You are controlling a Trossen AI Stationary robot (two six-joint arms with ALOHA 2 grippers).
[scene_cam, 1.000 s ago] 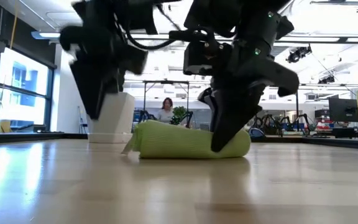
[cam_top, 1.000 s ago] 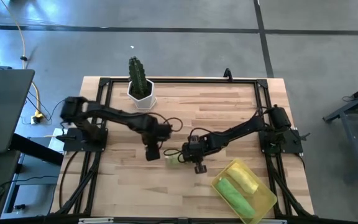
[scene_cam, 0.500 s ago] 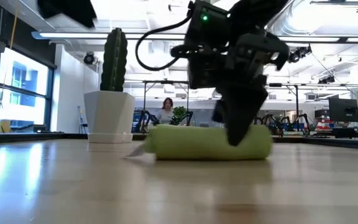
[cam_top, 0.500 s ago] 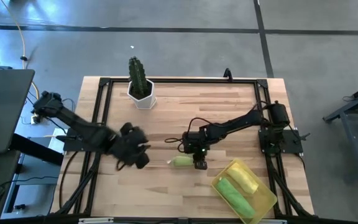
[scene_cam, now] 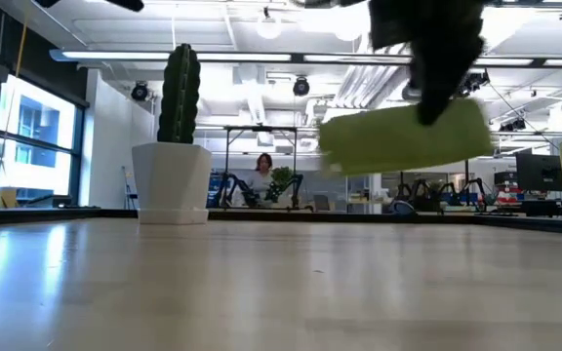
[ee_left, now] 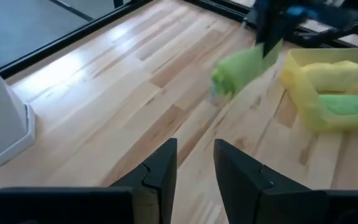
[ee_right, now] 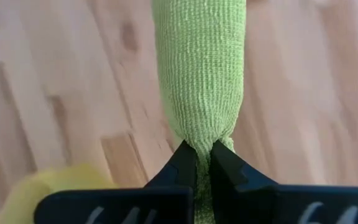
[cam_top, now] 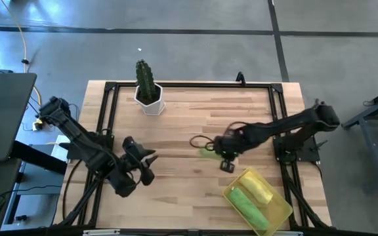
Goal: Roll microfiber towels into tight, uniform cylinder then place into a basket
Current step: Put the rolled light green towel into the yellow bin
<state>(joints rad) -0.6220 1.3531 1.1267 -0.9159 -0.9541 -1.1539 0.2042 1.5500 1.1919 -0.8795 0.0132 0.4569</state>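
Note:
A rolled lime green microfiber towel point(scene_cam: 398, 144) hangs above the table with my right gripper point(ee_right: 204, 150) shut on it; from above, the roll point(cam_top: 208, 152) shows just left of that gripper point(cam_top: 225, 159). The basket point(cam_top: 287, 211) at the near right holds a yellow roll point(cam_top: 258, 187) and a green roll point(cam_top: 245, 204). My left gripper point(cam_top: 143, 167) stands open near the table's left near part, far from the roll, with nothing between its fingers point(ee_left: 166, 165). My right gripper pinches the green roll between its two fingers, near the roll's right end point(ee_right: 202, 132). The fingers come from above and lie across the roll, which is squeezed narrow where they meet it. The roll is lifted clear of the table, almost level, slightly tilted.
A white hexagonal pot with a cactus point(cam_top: 148, 97) stands at the far left of the table point(cam_top: 195, 118). A black frame runs round the table's edges. Bare wood lies between the two grippers. Beyond the table a person shows far off in the room.
My right gripper has risen and gone toward the table's far right with the green roll, which has come off the table and now hangs clear. My left gripper has drawn away from the roll toward the table's left near corner and has turned.

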